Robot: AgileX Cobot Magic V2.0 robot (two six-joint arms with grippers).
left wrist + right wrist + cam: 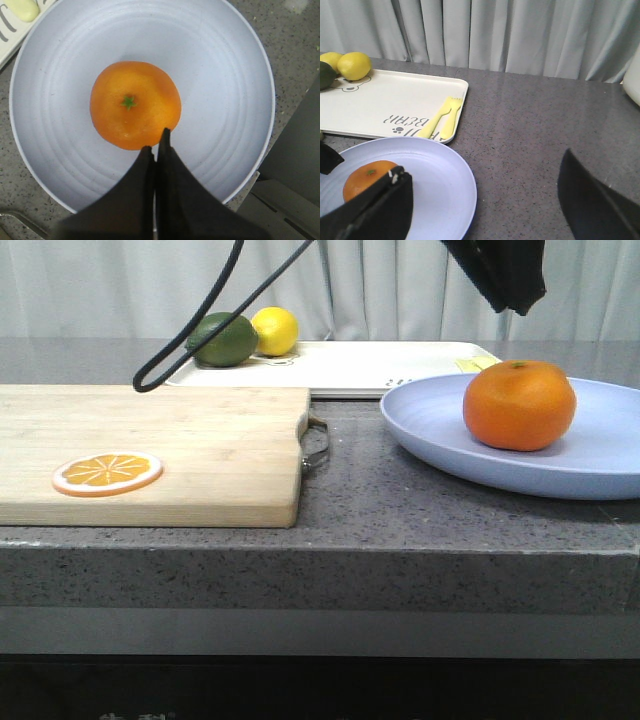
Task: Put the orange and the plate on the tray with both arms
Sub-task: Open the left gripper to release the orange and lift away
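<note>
We see the orange (519, 405) sitting on the plate (440, 425), which is on the table just in front of the tray (350, 368), and we think the round fruit could roll off if the plate tips when lifted. Our left gripper (156, 142) hangs above the orange with jaws closed and empty, and our right gripper (485, 195) is wide open beside the plate. A lemon (275, 331), a green fruit (222, 340) and a small yellow fork (442, 117) already lie on the tray and could get in the way.

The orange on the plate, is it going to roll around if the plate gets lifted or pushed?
Probably, yes. The orange is round and sits loose in the middle of the plate, which looks smooth and shallow, so a tilt could send it toward the rim. Its slightly flattened shape may slow it somewhat.
</note>
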